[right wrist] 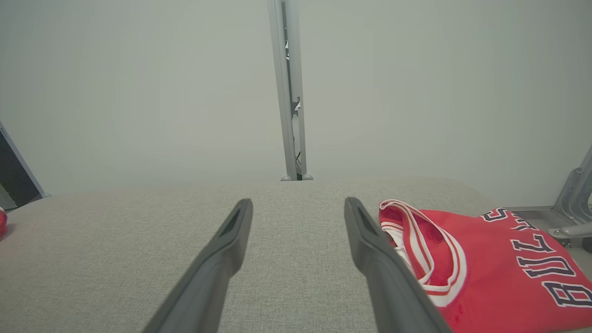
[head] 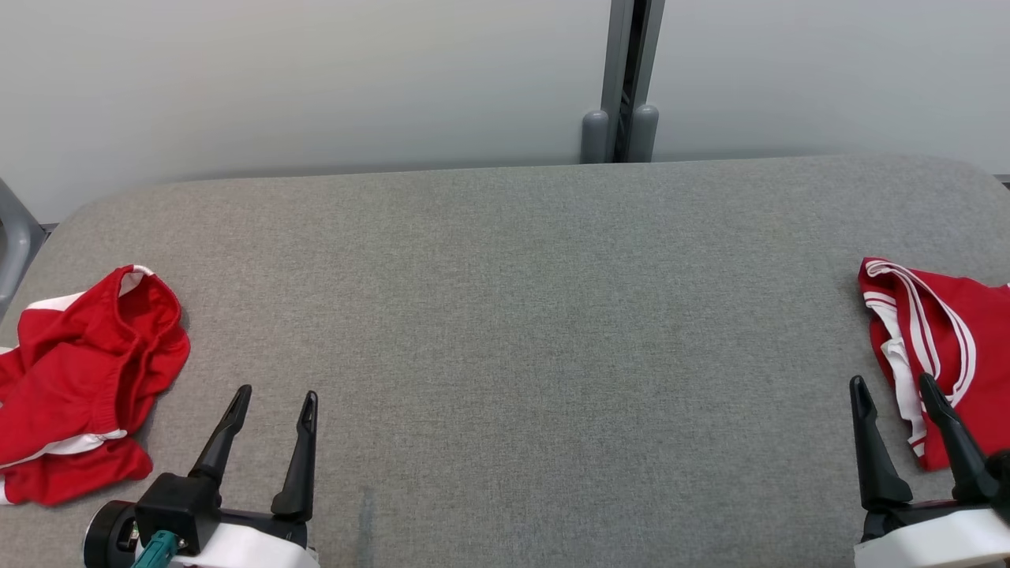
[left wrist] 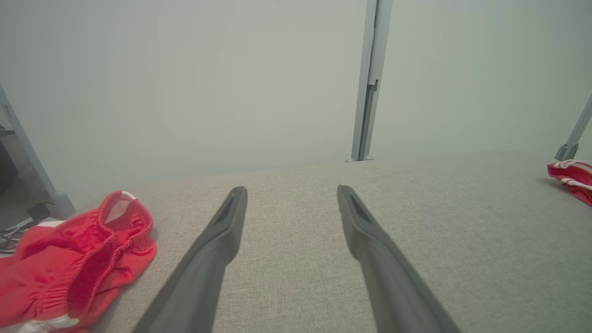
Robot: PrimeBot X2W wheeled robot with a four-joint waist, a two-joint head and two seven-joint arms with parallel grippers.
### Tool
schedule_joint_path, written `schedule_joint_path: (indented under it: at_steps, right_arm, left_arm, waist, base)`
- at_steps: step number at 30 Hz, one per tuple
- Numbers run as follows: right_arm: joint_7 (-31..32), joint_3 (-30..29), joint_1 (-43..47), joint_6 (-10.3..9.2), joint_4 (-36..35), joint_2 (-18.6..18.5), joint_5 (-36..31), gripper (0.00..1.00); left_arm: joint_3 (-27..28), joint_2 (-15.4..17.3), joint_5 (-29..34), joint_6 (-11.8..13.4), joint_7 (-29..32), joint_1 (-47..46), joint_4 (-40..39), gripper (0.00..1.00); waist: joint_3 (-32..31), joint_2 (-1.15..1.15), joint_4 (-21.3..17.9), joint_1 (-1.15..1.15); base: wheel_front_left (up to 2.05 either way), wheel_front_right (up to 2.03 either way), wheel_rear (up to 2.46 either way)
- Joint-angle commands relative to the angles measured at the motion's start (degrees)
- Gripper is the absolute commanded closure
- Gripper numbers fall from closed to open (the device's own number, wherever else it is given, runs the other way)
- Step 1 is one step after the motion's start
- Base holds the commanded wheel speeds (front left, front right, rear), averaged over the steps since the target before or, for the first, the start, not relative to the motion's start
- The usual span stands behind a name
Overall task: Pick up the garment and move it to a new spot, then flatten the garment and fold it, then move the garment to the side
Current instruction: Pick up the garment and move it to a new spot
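Observation:
A crumpled red garment (head: 79,386) with white trim and an elastic waistband lies at the left edge of the grey padded table (head: 513,300); the left wrist view shows the same garment (left wrist: 69,263) at its lower left. My left gripper (head: 276,394) hovers just right of it, open and empty, its fingers (left wrist: 217,249) spread over bare cloth. At the right edge lies a red jersey (head: 947,339) with white-striped trim and dark lettering (right wrist: 485,263). My right gripper (head: 892,382) stands open beside the jersey's left border, holding nothing.
The table's rounded far edge meets a pale wall with a grey vertical post (head: 627,79) behind the middle. A grey frame leg (right wrist: 571,203) stands off the right end. Wide bare table surface lies between the two grippers.

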Motion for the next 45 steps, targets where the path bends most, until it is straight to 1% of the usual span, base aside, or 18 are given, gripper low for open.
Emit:
schedule_joint_path:
  at_steps: [1, 9, 14, 17, 18, 25, 27, 29, 32, 36, 45]
  right_arm:
    - [0.13, -0.41, 0.34, -0.04, -0.34, 0.01, -0.08, 0.0]
    - [0.42, -0.72, 0.35, -0.04, -0.65, 0.05, -0.19, 0.0]
    - [0.75, -0.83, 0.58, -0.04, -1.11, 0.05, -0.34, 0.0]
    - [1.14, -0.87, 0.17, -0.04, -1.73, -0.51, -0.44, 0.0]
    - [1.54, -0.37, -0.12, -0.04, -2.15, -0.81, -0.55, 0.0]
    - [2.78, 0.92, -1.03, -0.04, -3.9, -1.54, -0.6, 0.0]
    - [3.01, 1.13, -1.19, -0.04, -3.94, -1.56, -0.29, 0.0]
    - [2.98, 1.52, -1.59, -0.04, -3.91, -1.58, 0.01, 0.0]
    - [3.16, 1.75, -1.75, -0.04, -3.86, -1.51, 0.12, 0.0]
    - [3.32, 2.18, -1.85, -0.04, -3.38, -1.57, 0.45, 0.0]
    - [3.48, 2.35, -1.52, -0.04, -3.29, -1.34, 0.79, 0.0]
  left_arm:
    - [0.06, 0.19, -0.37, 0.08, -0.37, -0.99, 0.28, 0.0]
    - [-0.11, 0.17, -0.67, 0.16, -0.79, -1.47, 0.85, 0.0]
    - [-0.08, -0.42, -1.27, 0.14, -1.11, -2.28, 1.35, 0.0]
    - [0.03, -0.75, -1.4, 0.3, -1.52, -3.19, 1.64, 0.0]
    - [0.16, -1.0, -1.42, 0.53, -1.63, -3.62, 1.98, 0.0]
    - [1.19, -1.64, -1.76, 0.62, -2.24, -5.33, 2.52, 0.0]
    - [1.09, -2.65, -1.32, 1.4, -2.43, -4.65, 2.14, 0.0]
    - [1.45, -2.97, -0.96, 1.94, -2.46, -4.15, 1.63, 0.0]
    - [1.82, -3.36, -0.88, 2.03, -2.55, -3.68, 1.14, 0.0]
    - [2.57, -3.56, -0.78, 2.17, -2.55, -3.16, 0.47, 0.0]
    - [3.36, -4.18, 0.08, 1.87, -2.57, -2.8, -0.77, 0.0]
  waist:
    - [0.0, 0.0, 0.19, 0.0]
    - [0.12, 0.0, 0.55, 0.0]
    - [0.15, 0.0, 2.15, 0.0]
    - [0.33, 0.0, 4.45, 0.0]
    - [0.52, 0.0, 6.42, 0.0]
    - [1.46, 0.0, 14.93, 0.0]
    - [1.42, 0.0, 17.33, 0.0]
    - [1.35, 0.0, 19.36, 0.0]
    - [1.31, 0.0, 21.9, 0.0]
    - [1.04, 0.0, 23.65, 0.0]
    - [1.05, 0.0, 24.4, 0.0]
  base:
    - [0.0, 0.0, 0.0]
    - [0.0, 0.0, 0.0]
    - [0.0, 0.0, 0.0]
    - [0.0, 0.0, 0.0]
    - [0.0, 0.0, 0.0]
    - [0.0, 0.0, 0.0]
    - [0.0, 0.0, 0.0]
    - [0.0, 0.0, 0.0]
    - [0.0, 0.0, 0.0]
    - [0.0, 0.0, 0.0]
    - [0.0, 0.0, 0.0]
